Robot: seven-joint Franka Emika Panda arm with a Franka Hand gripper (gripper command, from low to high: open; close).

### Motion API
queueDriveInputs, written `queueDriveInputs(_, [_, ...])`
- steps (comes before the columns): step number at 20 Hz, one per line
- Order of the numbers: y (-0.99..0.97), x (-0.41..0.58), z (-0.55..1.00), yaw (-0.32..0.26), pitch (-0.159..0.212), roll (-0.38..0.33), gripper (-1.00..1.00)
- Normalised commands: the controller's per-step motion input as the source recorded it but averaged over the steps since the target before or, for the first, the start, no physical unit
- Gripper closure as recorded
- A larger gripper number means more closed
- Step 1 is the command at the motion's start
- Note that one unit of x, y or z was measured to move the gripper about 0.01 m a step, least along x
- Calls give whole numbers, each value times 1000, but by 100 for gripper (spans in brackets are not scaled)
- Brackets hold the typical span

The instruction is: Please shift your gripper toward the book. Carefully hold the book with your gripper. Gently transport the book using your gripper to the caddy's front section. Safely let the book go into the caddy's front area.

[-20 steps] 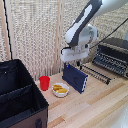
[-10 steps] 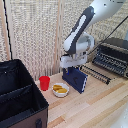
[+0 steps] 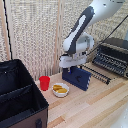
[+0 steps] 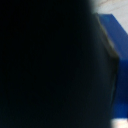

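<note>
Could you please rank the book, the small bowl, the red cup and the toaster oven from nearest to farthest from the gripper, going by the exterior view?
Measured from the gripper:
1. The book, directly under it.
2. The small bowl, toward the exterior view's left of the book.
3. The red cup, further left, beside the bowl.
4. The toaster oven, off to the exterior view's right.

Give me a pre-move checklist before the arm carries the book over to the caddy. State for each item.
1. End effector down at the book's top edge: ok.
2. Fingers shut on the book: cannot tell; wrist view is mostly dark.
3. Book upright on the table: ok.
4. Caddy open on top, divider visible: ok.
5. Red cup and bowl sit between book and caddy: not ok, lift over them.
</note>
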Motion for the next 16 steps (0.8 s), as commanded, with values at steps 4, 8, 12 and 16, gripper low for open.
queueDriveInputs(4, [23,0,533,-361,-5,-8,100])
queueDriveInputs(8, [-111,29,584,-363,70,0,100])
queueDriveInputs(12, [-44,4,879,-295,41,0,100])
queueDriveInputs(16, [0,0,858,-261,44,0,100])
